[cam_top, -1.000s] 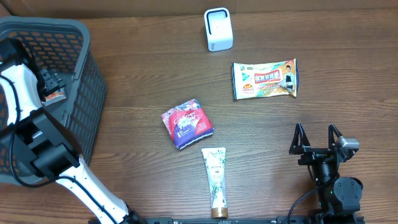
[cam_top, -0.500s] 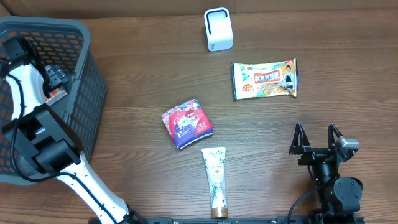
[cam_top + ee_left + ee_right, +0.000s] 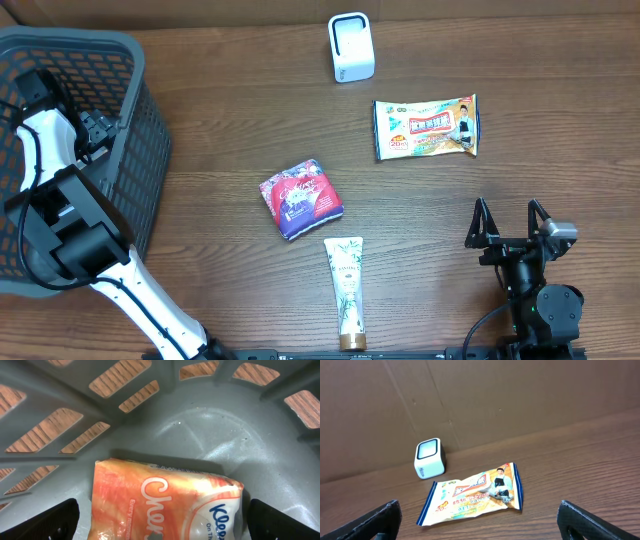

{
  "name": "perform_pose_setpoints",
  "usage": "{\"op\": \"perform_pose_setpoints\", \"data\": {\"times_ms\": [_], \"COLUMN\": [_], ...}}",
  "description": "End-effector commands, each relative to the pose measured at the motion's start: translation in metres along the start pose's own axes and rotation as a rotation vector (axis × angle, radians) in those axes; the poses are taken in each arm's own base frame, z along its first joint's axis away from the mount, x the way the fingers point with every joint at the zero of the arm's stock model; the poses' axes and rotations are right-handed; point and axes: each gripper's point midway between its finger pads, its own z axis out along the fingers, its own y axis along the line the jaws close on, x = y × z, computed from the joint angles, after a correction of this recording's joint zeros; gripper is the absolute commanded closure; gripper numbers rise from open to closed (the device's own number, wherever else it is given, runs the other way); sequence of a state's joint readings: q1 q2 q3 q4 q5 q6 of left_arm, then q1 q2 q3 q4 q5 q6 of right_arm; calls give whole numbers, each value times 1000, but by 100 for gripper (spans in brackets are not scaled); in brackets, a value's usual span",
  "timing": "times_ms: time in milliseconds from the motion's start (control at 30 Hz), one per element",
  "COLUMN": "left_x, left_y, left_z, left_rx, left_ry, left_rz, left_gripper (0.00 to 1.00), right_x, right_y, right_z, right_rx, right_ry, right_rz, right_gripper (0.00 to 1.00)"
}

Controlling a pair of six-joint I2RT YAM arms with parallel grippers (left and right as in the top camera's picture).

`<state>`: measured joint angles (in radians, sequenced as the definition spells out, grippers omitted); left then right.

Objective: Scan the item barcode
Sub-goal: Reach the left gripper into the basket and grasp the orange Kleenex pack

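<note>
My left gripper is down inside the grey basket at the table's left and stands open. An orange and white tissue pack lies on the basket floor between its two fingers, which stand apart from it on either side. From overhead the left gripper covers the pack. The white barcode scanner stands at the back of the table, and it also shows as a scanner in the right wrist view. My right gripper rests open and empty at the front right.
A snack packet lies right of centre, below the scanner. A red and purple pouch and a cream tube lie mid-table. A cardboard wall runs behind the table. The basket walls stand close around my left wrist.
My left gripper has shifted slightly right and lower inside the basket, now covering the orange pack in the overhead view. The right arm has not moved.
</note>
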<state>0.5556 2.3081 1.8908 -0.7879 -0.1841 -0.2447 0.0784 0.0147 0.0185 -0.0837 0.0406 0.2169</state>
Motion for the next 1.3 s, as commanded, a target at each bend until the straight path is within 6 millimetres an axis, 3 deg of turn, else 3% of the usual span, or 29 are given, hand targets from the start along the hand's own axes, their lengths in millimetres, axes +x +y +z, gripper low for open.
{"op": "perform_pose_setpoints", "data": {"times_ms": [0, 367, 533, 667, 800, 1033, 1167, 1267], "left_x": [29, 35, 34, 23, 6, -15, -12, 2], "left_y": [1, 11, 13, 15, 19, 32, 40, 31], "left_z": [19, 18, 10, -13, -55, -163, -236, -283], "left_rx": [-30, -83, -90, -80, -61, -7, 63, 190], "left_ry": [85, 104, 105, 69, -2, -164, -257, -292], "left_rz": [12, 21, 21, 12, -4, -40, -61, -68], "left_gripper": [0, 34, 35, 35, 34, 31, 31, 31], "right_x": [1, 1, 1, 1, 1, 1, 1, 1], "right_y": [-2, -2, -2, -2, -2, -2, -2, -2], "right_z": [0, 0, 0, 0, 0, 0, 0, 0], "right_rx": [4, 4, 3, 4, 4, 4, 4, 4], "right_ry": [-5, -5, -6, -5, -5, -5, -5, -5], "right_rz": [8, 8, 9, 8, 8, 8, 8, 8], "right_gripper": [0, 0, 0, 0, 0, 0, 0, 0]}}
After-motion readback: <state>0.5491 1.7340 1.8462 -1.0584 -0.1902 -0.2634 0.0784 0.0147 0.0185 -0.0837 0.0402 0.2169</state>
